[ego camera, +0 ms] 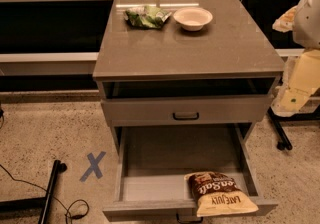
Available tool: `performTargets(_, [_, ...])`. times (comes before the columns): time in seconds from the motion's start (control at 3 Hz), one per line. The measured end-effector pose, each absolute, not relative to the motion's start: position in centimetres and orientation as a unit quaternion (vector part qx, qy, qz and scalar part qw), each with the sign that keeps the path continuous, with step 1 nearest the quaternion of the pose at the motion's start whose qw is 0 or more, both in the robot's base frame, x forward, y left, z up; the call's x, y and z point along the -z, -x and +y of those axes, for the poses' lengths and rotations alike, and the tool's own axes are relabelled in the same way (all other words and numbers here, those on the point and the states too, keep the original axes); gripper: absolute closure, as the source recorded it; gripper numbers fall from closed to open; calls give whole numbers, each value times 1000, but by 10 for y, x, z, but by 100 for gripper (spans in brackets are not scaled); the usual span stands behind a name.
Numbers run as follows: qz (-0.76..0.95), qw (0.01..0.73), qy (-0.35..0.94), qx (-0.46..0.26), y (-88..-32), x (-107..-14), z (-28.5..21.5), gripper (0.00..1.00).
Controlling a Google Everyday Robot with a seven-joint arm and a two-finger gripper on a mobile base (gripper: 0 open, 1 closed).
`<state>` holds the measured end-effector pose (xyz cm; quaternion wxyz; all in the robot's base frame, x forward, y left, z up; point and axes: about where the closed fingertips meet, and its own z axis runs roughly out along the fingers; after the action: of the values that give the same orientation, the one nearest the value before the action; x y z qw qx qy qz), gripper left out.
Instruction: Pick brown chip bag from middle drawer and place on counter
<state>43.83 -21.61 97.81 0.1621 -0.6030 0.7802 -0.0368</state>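
The brown chip bag (220,193) lies in the front right corner of the open middle drawer (120,168), its pale lower half resting over the drawer's front edge. The counter (190,48) is the glossy grey-brown top of the cabinet above. My arm enters at the right edge of the camera view, and the gripper (284,19) hangs beside the counter's right side, well above and to the right of the bag. It holds nothing that I can see.
A green-and-white bag (146,16) and a white bowl (192,18) sit at the back of the counter. The shallower top drawer with a black loop handle (186,116) is closed. A blue tape X (93,165), a black stand leg (50,190) and cables lie on the floor to the left.
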Motion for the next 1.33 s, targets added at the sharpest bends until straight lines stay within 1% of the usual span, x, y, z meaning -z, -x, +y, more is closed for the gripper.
performTargets(0.33, [780, 162, 603, 37, -438, -978, -216, 0])
performTargets(1.0, [775, 168, 609, 38, -440, -940, -225, 0])
performTargets(1.33, [759, 186, 624, 12, -420, -872, -223, 0])
